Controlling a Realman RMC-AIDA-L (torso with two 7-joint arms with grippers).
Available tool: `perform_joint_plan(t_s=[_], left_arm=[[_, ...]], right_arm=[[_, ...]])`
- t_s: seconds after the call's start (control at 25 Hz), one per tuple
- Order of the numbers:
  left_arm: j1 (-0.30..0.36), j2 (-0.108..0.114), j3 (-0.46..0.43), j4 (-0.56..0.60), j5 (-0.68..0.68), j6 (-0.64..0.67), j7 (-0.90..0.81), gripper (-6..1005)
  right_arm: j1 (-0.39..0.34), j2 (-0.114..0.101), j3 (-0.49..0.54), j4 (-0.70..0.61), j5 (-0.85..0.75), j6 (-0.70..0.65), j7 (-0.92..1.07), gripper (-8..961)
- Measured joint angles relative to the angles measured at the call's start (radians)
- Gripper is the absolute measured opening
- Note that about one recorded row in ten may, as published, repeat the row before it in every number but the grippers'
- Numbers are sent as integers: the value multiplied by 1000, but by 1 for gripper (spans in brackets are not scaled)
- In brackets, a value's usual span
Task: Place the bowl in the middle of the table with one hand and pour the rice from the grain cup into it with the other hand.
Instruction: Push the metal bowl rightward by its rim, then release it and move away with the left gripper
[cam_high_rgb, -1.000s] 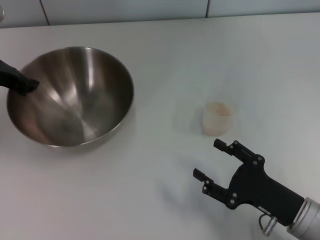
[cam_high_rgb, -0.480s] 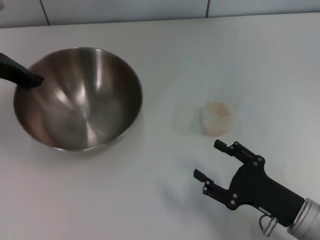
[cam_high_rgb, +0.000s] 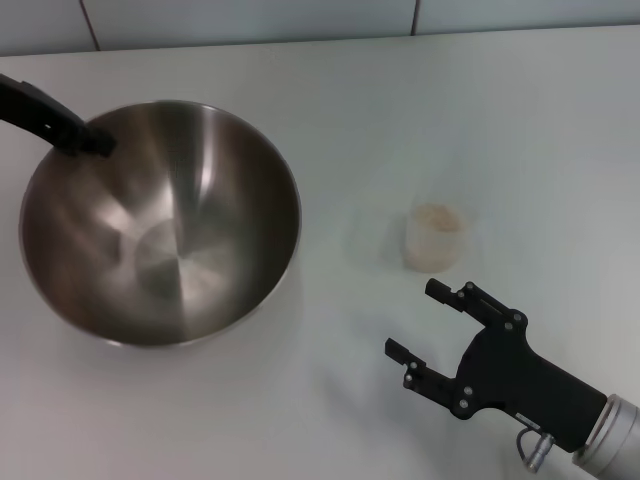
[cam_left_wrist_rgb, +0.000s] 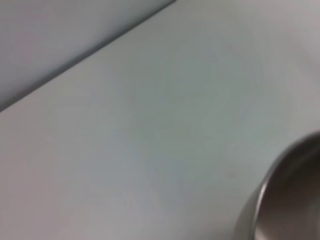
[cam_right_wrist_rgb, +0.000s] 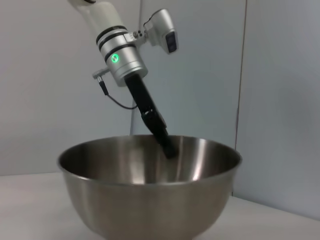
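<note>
One large round stainless-steel mixing bowl was held tilted at the left part of the plain white smooth table. One small translucent frosted plastic grain cup stood upright to the right of it, well apart from the bowl, and held a pale beige heap of rice that showed at its top. Two black two-finger grippers were present, one on each silver-white arm.

The left gripper reached in from the left edge of the head view and met the bowl at its far left rim. From the right wrist view, its dark fingers came down over the far rim and into the bowl, one part of them lying against the inner wall. The fingers were pinching the rim between them. The left wrist view showed only bare table, the wall behind it and a curved piece of the bowl's steel rim in one corner.

The right gripper hovered near the front right of the table, just short of the grain cup and not touching it. Its two fingers were spread wide, wider than the cup, with nothing between them, and pointed towards the cup and the bowl beyond.
</note>
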Motion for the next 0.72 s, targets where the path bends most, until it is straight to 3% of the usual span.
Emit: perform_joint_plan(t_s=[0.28,0.56,0.72], left_arm=[[-26,-10,-1,-10,-65,60,20,26],[-34,-81,58,-30,-69,-62,39,26],[-39,-89,83,-71,-70,-116,56,27]], right_arm=[[0,0,3,0,0,0,2,758],[0,1,3,0,0,-1,1,757],[2,1,3,0,0,-4,1,757]])
